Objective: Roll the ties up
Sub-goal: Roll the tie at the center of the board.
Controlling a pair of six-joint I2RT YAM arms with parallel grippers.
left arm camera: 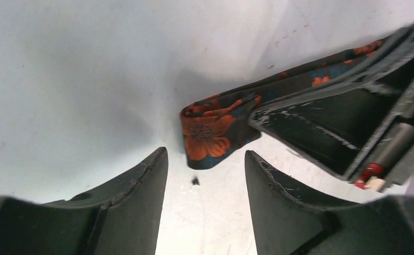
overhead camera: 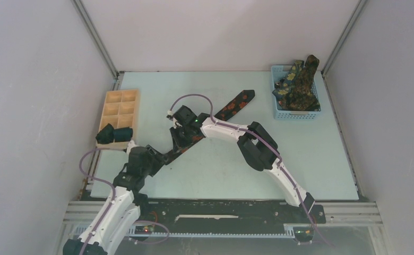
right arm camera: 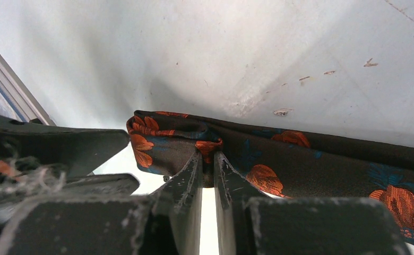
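The right claw (right arm camera: 208,156) is seen pressed together on a raised fold of the black tie (right arm camera: 321,164), close to its doubled-over end, and the left claw (left arm camera: 205,159) is held spread just short of that end. The rest of the tie is laid diagonally across the table (overhead camera: 300,159) towards the far right. The fold could be lost if the thin, limp, smooth-looking cloth slid from the narrow pinch, or flattened if the hard, scuffed fingers (left arm camera: 136,196) were closed off-centre. A clash between the closely set claws is also risked.
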